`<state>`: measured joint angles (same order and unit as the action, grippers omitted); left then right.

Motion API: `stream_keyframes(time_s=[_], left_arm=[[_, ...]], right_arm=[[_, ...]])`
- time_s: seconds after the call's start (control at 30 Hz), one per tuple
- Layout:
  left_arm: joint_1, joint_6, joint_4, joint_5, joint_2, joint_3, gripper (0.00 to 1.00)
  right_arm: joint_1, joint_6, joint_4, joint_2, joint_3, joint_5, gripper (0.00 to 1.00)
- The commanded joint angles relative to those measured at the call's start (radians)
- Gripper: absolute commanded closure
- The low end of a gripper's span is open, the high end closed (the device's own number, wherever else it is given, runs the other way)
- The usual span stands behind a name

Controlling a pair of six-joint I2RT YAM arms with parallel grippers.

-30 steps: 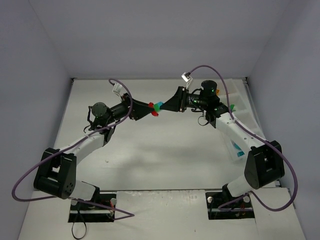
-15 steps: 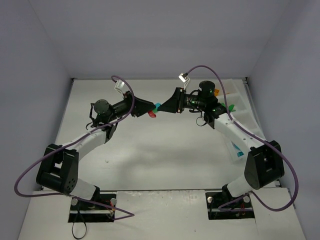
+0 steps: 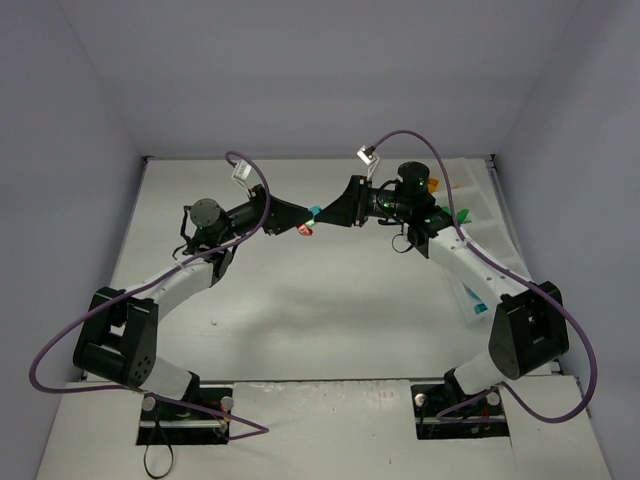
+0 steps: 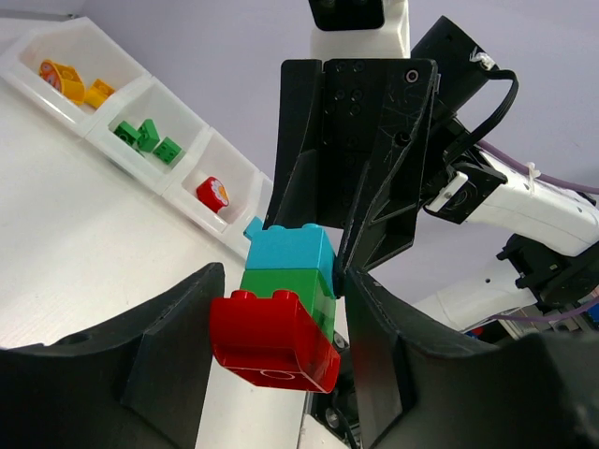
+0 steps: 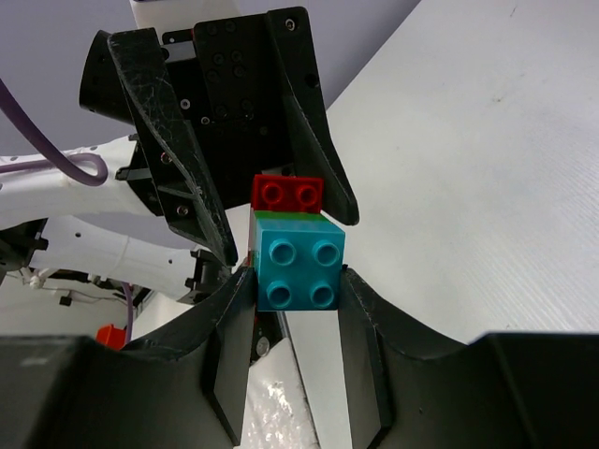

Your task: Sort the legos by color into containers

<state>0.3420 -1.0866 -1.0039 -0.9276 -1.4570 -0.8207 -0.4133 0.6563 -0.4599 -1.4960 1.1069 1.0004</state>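
A small stack of legos hangs in the air between my two grippers: a teal brick (image 5: 299,269), a green brick (image 4: 290,281) and a red brick (image 4: 267,337). My right gripper (image 5: 296,278) is shut on the teal brick. Facing it, my left gripper (image 4: 281,285) is partly open around the red end of the stack, its jaws on either side of the red and green bricks. From above, the grippers meet nose to nose over the far middle of the table, left gripper (image 3: 298,226) and right gripper (image 3: 322,214). The containers tray (image 4: 178,182) holds orange-yellow (image 4: 65,79), green (image 4: 145,138) and red (image 4: 213,194) legos in separate compartments.
The tray (image 3: 490,235) runs along the table's right edge, behind and beside the right arm. Purple cables loop over both arms. Walls close in the table at the back and on both sides.
My left gripper's jaws have closed in on the red end of the stack. Both grippers stayed almost where they were. The right gripper kept its hold on the teal brick.
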Motion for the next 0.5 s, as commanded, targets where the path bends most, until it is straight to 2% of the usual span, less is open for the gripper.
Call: stream_keyframes(time_s=[0.0, 0.17, 0.2, 0.27, 0.4, 0.47], left_arm=[[0.014, -0.018, -0.045, -0.037, 0.032, -0.032, 0.52], [0.014, -0.012, -0.012, -0.034, 0.040, -0.032, 0.52], [0.014, -0.009, -0.004, -0.027, 0.043, -0.031, 0.43], [0.014, 0.005, 0.016, -0.019, 0.049, -0.031, 0.38], [0.012, 0.024, 0.047, -0.011, 0.058, -0.035, 0.39], [0.012, 0.024, 0.048, -0.010, 0.058, -0.037, 0.44]], right_arm=[[0.002, -0.033, -0.072, 0.059, 0.018, -0.029, 1.00], [0.008, -0.040, -0.071, 0.068, 0.013, -0.037, 1.00], [0.010, -0.038, -0.071, 0.071, 0.013, -0.037, 1.00], [0.010, -0.037, -0.074, 0.072, 0.016, -0.037, 1.00], [0.008, -0.038, -0.072, 0.071, 0.013, -0.037, 1.00], [0.010, -0.038, -0.071, 0.071, 0.013, -0.036, 1.00]])
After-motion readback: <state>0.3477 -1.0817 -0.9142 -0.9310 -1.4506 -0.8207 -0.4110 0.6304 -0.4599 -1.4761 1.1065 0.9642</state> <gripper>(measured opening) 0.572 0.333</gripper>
